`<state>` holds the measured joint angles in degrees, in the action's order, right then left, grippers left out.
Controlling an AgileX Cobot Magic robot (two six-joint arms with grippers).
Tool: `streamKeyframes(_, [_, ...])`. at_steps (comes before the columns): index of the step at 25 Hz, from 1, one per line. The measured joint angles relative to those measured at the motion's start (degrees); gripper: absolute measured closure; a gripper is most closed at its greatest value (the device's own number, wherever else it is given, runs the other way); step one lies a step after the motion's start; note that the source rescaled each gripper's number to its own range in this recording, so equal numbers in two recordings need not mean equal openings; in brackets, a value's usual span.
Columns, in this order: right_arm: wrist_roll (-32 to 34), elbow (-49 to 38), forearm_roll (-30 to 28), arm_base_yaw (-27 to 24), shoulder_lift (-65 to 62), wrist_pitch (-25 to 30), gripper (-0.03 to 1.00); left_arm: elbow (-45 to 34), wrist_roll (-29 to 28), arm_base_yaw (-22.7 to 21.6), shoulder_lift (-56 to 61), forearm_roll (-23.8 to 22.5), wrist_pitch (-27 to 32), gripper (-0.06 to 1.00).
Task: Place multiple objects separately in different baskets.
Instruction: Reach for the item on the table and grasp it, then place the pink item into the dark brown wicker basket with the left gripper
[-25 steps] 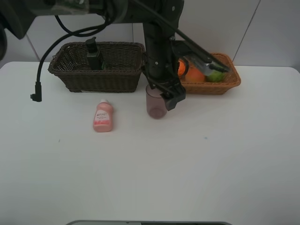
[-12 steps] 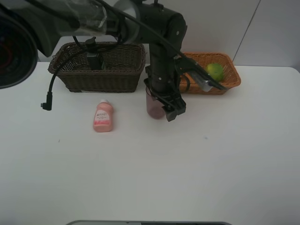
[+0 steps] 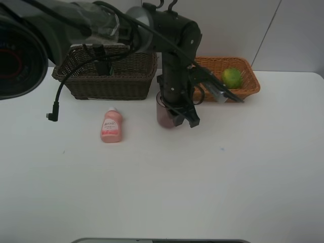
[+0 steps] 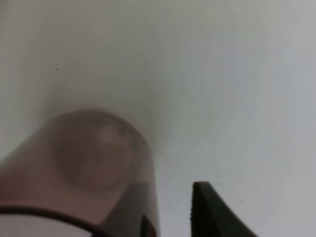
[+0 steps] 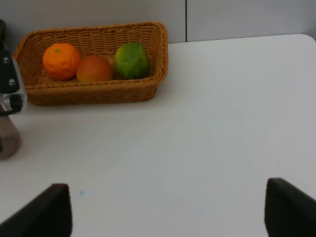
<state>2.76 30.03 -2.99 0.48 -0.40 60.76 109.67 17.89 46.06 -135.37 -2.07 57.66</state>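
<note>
We see the left gripper [image 3: 183,120] reached across the middle, down at the mauve cup [image 3: 162,115], which stands upright on the white table [image 3: 228,177] just in front of the gap between the two baskets. In the left wrist view the jaws are parted by a narrow gap. One fingertip [image 4: 212,215] is outside the cup, apart from its wall, and the other shows as a dark sliver at the wall. We can't tell if that one is inside or touching. Nothing gripped.

The right gripper [image 5: 170,212] has its jaws wide apart, holding nothing, over bare table well away from the cup.

The pink bottle [image 3: 111,125] lies flat on the table, near the cup on its left and in front of the dark brown basket [image 3: 106,86]. The pump bottle [image 3: 104,62] stands inside that basket.

The orange-tan basket [image 5: 163,49] holds the orange [image 5: 61,60], the red-yellow fruit [image 5: 95,69] and the green fruit [image 5: 131,59] in a row, all touching or nearly so. In the high view the arm hides the first two.
</note>
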Motion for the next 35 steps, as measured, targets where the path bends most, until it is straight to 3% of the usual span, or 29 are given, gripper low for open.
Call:
streamKeyframes(2, [0.00,0.00,0.00,0.00,0.00,0.00,0.36,0.00,-0.08,0.00,0.00,-0.25,-0.06,0.94])
streamKeyframes(23, [0.00,0.00,0.00,0.00,0.00,0.00,0.36,0.06,-0.93,0.00,0.26,-0.06,0.89,0.94])
streamKeyframes(30, [0.00,0.00,0.00,0.00,0.00,0.00,0.36,3.06,-11.36,-0.77,7.07,0.17,4.96,0.94])
streamKeyframes(35, [0.00,0.00,0.00,0.00,0.00,0.00,0.36,5.89,-20.98,-4.47,10.98,-0.34,6.25,0.94])
